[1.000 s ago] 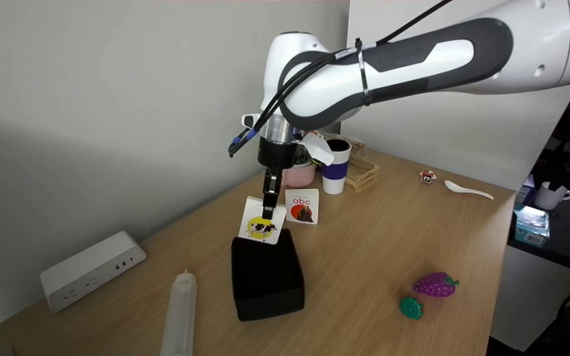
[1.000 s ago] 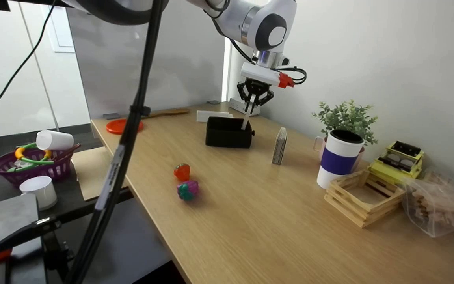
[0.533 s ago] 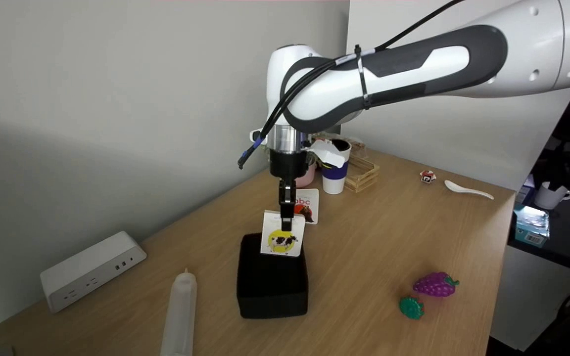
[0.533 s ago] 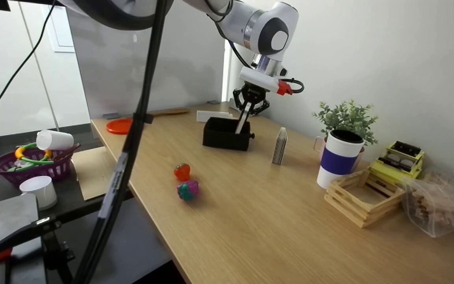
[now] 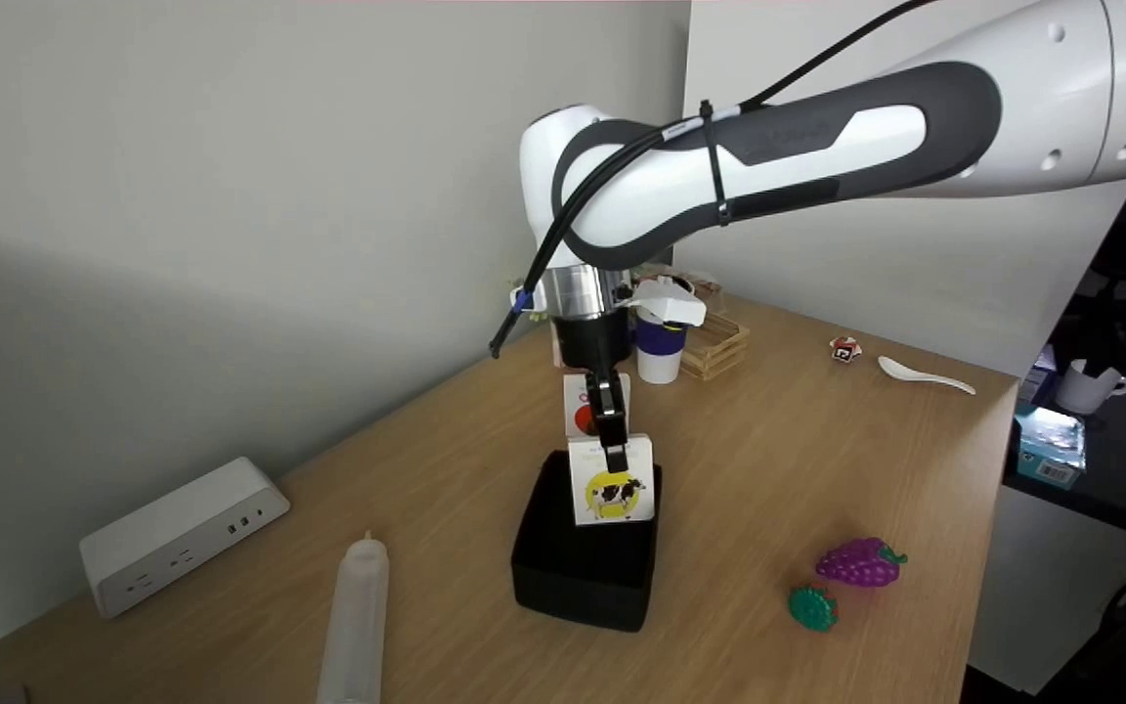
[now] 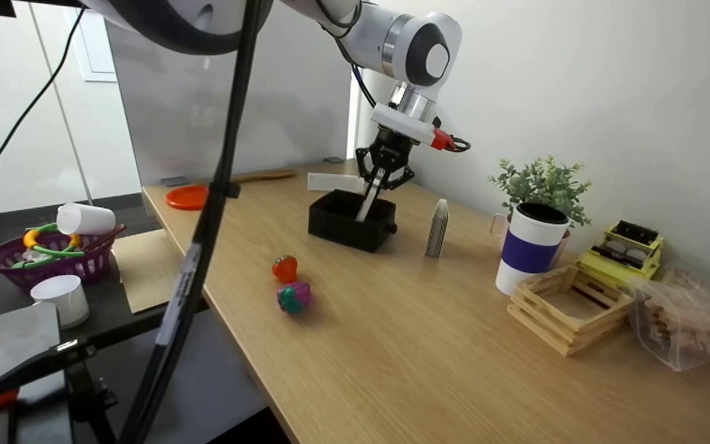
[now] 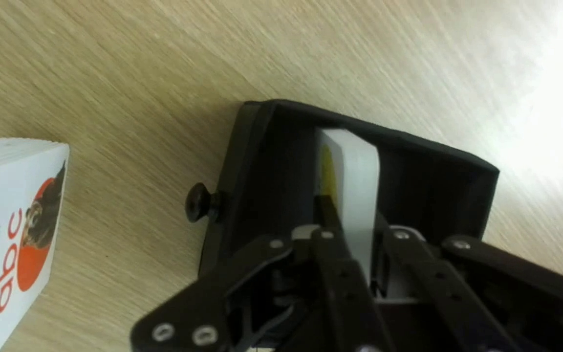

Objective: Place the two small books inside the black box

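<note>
The white book with the yellow circle and cow point(image 5: 612, 501) is held tilted in the opening of the black box point(image 5: 578, 592), its lower part inside. It also shows in an exterior view point(image 6: 367, 205) and in the wrist view point(image 7: 359, 171). My gripper point(image 7: 352, 210) is shut on this book, one finger on each face. I cannot tell whether the book touches the box floor. The red and white abc book point(image 7: 20, 239) stands upright on the table beside the box's knob side point(image 7: 242, 161). The arm partly hides it in an exterior view point(image 5: 578, 409).
A long white bottle point(image 5: 356, 626) and a white power strip point(image 5: 182, 533) lie beside the box. A toy grape point(image 5: 859, 563) and toy strawberry point(image 6: 285, 269) lie toward the table edge. A cup point(image 6: 530, 246), plant point(image 6: 543, 185) and wooden crate point(image 6: 567, 311) stand by the wall.
My gripper has carried the cow book lower and over into the box's opening. The black box has shifted and turned on the table. The abc book has not moved.
</note>
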Available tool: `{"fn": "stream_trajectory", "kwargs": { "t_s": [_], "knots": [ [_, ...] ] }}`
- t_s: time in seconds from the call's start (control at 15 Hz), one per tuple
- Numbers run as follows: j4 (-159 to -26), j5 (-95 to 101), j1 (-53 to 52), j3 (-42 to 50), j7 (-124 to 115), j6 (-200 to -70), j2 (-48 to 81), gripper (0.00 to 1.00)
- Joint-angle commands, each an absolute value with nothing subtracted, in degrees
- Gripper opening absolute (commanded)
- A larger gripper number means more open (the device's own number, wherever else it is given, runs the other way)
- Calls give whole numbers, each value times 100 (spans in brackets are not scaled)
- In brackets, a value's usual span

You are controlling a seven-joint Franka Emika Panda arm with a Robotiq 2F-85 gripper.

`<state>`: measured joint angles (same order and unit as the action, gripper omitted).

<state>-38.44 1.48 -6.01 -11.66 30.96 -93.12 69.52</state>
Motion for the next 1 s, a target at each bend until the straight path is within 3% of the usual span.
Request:
{"fn": "stream_trajectory", "kwargs": {
  "t_s": [0.0, 0.2, 0.27, 0.4, 0.47, 0.87, 0.93],
  "knots": [
    [-3500, 363, -724, -1024, 3051, -9157, 7105, 4],
    [-3460, 575, -805, -912, 2766, -9496, 7112, 8],
    [-3440, 661, -838, -859, 2634, -9652, 7121, 31],
    [-3424, 804, -893, -763, 2386, -9941, 7133, 37],
    [-3430, 848, -911, -731, 2280, -10032, 7132, 53],
    [-3477, 946, -957, -631, 1867, -10289, 7129, 96],
    [-3483, 956, -959, -619, 1812, -10307, 7121, 98]
  ]
}}
